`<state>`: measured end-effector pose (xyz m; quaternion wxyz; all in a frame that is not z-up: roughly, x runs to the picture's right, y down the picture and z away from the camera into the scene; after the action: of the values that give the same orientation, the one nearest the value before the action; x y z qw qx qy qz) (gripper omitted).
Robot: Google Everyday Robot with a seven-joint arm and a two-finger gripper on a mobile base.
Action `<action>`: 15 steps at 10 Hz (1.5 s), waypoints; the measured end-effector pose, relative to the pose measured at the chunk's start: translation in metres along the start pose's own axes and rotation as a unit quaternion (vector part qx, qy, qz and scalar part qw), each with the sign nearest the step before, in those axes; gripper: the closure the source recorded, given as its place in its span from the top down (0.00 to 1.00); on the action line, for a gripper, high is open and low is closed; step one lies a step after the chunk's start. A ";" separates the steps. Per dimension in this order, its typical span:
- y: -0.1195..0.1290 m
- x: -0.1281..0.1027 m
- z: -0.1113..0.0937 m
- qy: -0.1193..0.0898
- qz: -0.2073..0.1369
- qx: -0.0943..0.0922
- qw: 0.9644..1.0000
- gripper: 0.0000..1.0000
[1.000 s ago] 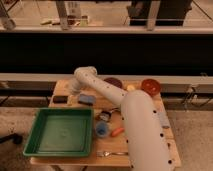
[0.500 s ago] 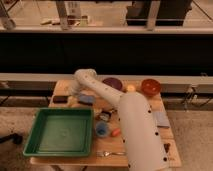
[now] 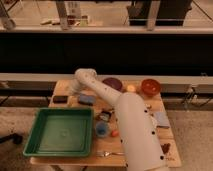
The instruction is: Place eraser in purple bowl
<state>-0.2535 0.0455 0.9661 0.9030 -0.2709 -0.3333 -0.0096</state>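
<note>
Eraser point(image 3: 60, 99) material looks light, firm and slightly grippy: a small flat dark rectangular block at the wooden tabletop's point(image 3: 64, 86) left rear, probably best pinched across its short sides from above. The pincer point(image 3: 73, 93) hangs just right of it, beside a soft-looking light-blue pad point(image 3: 86, 99); whether it is open or holds anything I cannot tell. The round, smooth purple bowl point(image 3: 112, 83) sits near, further right.

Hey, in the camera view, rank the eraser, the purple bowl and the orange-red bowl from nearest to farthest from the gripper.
The gripper hangs over the back-left part of the table.
1. Eraser, just beside it, near the left edge.
2. Purple bowl, back middle.
3. Orange-red bowl, back right.
</note>
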 end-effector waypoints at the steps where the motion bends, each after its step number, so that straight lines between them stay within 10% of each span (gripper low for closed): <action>1: 0.000 0.002 0.002 0.002 0.005 -0.005 1.000 0.72; 9: 0.000 0.015 0.007 0.009 0.027 -0.023 0.999 0.01; 15: -0.001 0.017 0.005 0.010 0.027 -0.020 0.999 0.00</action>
<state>-0.2430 0.0499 0.9800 0.9007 -0.2975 -0.3165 0.0058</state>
